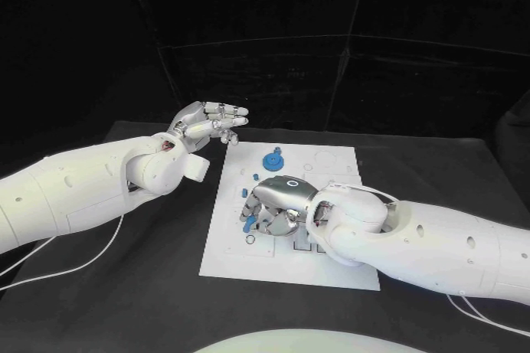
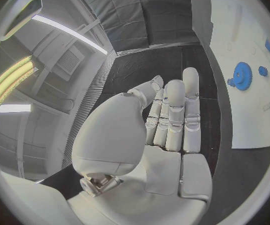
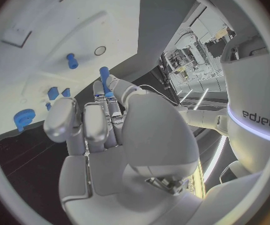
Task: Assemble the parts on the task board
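The white task board point(image 1: 332, 215) lies in the middle of the black table. On its far part stands a blue gear point(image 1: 272, 162) point(image 2: 242, 75), with a small blue part point(image 1: 279, 151) beside it. My right hand point(image 1: 282, 207) hovers low over the board's left middle and pinches a slim blue peg point(image 3: 104, 80) at its fingertips; the peg's end shows under the hand point(image 1: 250, 223). Close by on the board are a blue pin point(image 3: 72, 61) and two short blue pieces point(image 3: 53, 93). My left hand point(image 1: 210, 122) is raised beyond the board's far left corner, fingers extended point(image 2: 172, 115), holding nothing.
A round hole point(image 3: 100, 50) and shallow recesses mark the board near the peg. Another small blue part point(image 1: 241, 192) sits at the board's left edge. White cables point(image 1: 67, 269) trail over the table at the near left. Bare black table point(image 1: 442, 169) lies right of the board.
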Robot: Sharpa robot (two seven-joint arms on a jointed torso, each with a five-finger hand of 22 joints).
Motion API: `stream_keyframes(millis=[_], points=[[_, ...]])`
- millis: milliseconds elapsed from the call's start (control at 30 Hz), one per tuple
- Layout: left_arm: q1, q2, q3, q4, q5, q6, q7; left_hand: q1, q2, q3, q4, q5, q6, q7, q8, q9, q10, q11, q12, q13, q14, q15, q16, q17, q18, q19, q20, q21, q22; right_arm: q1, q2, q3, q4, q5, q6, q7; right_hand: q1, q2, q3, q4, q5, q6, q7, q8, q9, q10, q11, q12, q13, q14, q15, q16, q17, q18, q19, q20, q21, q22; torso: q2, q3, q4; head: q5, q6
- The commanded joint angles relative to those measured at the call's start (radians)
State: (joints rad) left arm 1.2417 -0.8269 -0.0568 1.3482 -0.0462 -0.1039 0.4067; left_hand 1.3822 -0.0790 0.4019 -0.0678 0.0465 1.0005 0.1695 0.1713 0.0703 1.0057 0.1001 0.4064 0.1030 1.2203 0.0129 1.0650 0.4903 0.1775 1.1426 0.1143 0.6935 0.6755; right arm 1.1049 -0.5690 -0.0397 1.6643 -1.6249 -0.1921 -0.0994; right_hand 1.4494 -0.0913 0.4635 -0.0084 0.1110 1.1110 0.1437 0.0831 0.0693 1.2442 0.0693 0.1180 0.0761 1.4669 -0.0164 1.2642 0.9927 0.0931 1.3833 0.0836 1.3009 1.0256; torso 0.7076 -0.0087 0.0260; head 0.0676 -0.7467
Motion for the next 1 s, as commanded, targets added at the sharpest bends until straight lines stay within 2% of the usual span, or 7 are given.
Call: stream_keyframes(millis=[33, 300, 500, 533, 800, 1000], points=[[0.001, 0.001, 0.001, 0.001, 0.004, 0.011, 0.007, -0.009, 0.000, 0.002, -0.006, 0.004, -0.004, 0.001, 0.007, -0.001, -0.005, 0.000, 0.005, -0.001, -0.002, 0.001, 0.006, -0.001, 0.005, 0.003, -0.001, -0.006, -0.001, -0.006, 0.015, 0.000, -0.017, -0.061, 0.083, 0.008, -0.007, 0.000, 0.000, 0.002, 0.003, -0.003, 0.006, -0.006, 0.000, 0.003, 0.001, -0.004, 0.001, 0.013, 0.000, 0.002, -0.001, 0.007, -0.003, 0.004, 0.002, -0.001, 0.000, 0.0004, -0.0005, 0.007, 0.001], [0.001, -0.001, 0.001, 0.001, 0.004, 0.011, 0.005, -0.009, 0.000, 0.001, -0.006, 0.005, -0.005, 0.001, 0.007, -0.001, -0.005, 0.000, 0.006, -0.001, -0.002, 0.001, 0.006, -0.001, 0.005, 0.003, -0.001, -0.006, -0.001, -0.015, 0.031, -0.001, -0.034, -0.080, 0.120, -0.013, -0.009, 0.001, 0.000, 0.002, 0.005, -0.003, 0.006, -0.006, 0.000, 0.003, 0.001, -0.004, 0.001, 0.013, 0.000, 0.002, 0.000, 0.007, -0.003, 0.004, 0.002, -0.001, 0.000, 0.0012, -0.0010, 0.013, -0.003], [0.001, 0.000, 0.001, -0.001, 0.004, 0.011, 0.004, -0.009, 0.000, 0.001, -0.006, 0.004, -0.006, 0.001, 0.007, -0.001, -0.006, 0.000, 0.007, -0.001, -0.003, 0.001, 0.006, -0.002, 0.005, 0.003, -0.001, -0.006, -0.001, -0.017, 0.032, -0.001, -0.033, -0.115, 0.111, -0.040, -0.011, 0.000, -0.001, 0.003, 0.006, -0.002, 0.006, -0.006, 0.000, 0.004, 0.001, -0.005, 0.001, 0.013, 0.000, 0.003, 0.001, 0.007, -0.003, 0.004, 0.002, 0.000, 0.000, 0.0026, -0.0020, 0.014, -0.005], [0.001, 0.000, 0.001, -0.001, 0.004, 0.011, 0.004, -0.009, 0.000, 0.001, -0.006, 0.004, -0.006, 0.001, 0.007, -0.001, -0.006, 0.000, 0.007, -0.001, -0.003, 0.001, 0.006, -0.002, 0.005, 0.003, -0.001, -0.006, -0.001, -0.017, 0.031, -0.001, -0.033, -0.121, 0.108, -0.045, -0.011, 0.000, -0.001, 0.003, 0.006, -0.002, 0.006, -0.005, 0.000, 0.004, 0.001, -0.005, 0.001, 0.013, 0.000, 0.003, 0.001, 0.007, -0.003, 0.004, 0.002, 0.000, 0.000, 0.0017, -0.0014, 0.013, -0.004], [0.001, -0.001, 0.001, -0.003, 0.004, 0.011, 0.003, -0.010, 0.000, 0.001, -0.006, 0.005, -0.007, 0.002, 0.006, -0.001, -0.006, 0.000, 0.007, -0.001, -0.003, 0.001, 0.006, -0.002, 0.005, 0.003, -0.001, -0.007, -0.001, -0.017, 0.025, -0.001, -0.028, -0.144, 0.101, -0.062, -0.012, 0.001, 0.000, 0.002, 0.008, -0.001, 0.005, -0.005, 0.001, 0.005, 0.001, -0.005, 0.002, 0.013, 0.000, 0.003, 0.001, 0.007, -0.003, 0.004, 0.003, 0.001, 0.001, 0.0014, -0.0011, 0.013, -0.003], [0.001, -0.001, 0.000, -0.003, 0.004, 0.012, 0.003, -0.010, 0.000, 0.001, -0.006, 0.005, -0.007, 0.002, 0.006, -0.001, -0.006, 0.000, 0.007, -0.001, -0.003, 0.001, 0.006, -0.002, 0.005, 0.003, -0.001, -0.007, -0.001, -0.018, 0.027, -0.001, -0.026, -0.150, 0.131, -0.065, -0.012, 0.001, 0.001, 0.002, 0.009, 0.000, 0.004, -0.005, 0.001, 0.006, 0.000, -0.005, 0.002, 0.013, 0.000, 0.004, 0.002, 0.007, -0.003, 0.004, 0.003, 0.001, 0.001, 0.0006, -0.0011, 0.012, -0.004]])
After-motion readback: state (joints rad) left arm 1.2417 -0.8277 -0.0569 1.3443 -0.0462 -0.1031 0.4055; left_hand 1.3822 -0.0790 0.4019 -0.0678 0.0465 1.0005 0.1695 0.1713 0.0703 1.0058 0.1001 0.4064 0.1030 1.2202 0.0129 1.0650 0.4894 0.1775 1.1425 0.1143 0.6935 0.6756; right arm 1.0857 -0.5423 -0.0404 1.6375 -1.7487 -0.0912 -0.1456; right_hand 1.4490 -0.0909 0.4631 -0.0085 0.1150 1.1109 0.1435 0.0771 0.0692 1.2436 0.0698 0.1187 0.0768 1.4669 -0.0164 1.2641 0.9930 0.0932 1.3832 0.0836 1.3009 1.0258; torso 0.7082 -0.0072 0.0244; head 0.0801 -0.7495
